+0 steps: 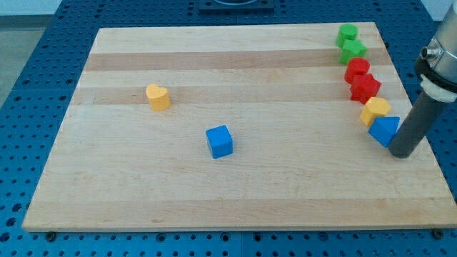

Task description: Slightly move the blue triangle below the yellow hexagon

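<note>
In the camera view, a pale wooden board [235, 86] lay on a blue perforated table [43, 43]. My tip [399, 153] rested at the board's right edge, touching or just beside the right side of the blue triangle [384, 130]. The arm carried no claw, only the dark rod, so nothing was clenched or released.

The blue triangle sat directly below the yellow hexagon [375, 109], the two touching or nearly so. Above them, a column ran toward the view's top along the right edge: a red block [365, 88] of star-like shape, another red block [356, 69], a green star-like block [352, 50], and a green block [348, 32] at the top corner.

Well apart from that column, a blue cube [219, 140] stood near the board's middle, and a yellow heart-shaped block [158, 96] lay toward the view's upper left.
</note>
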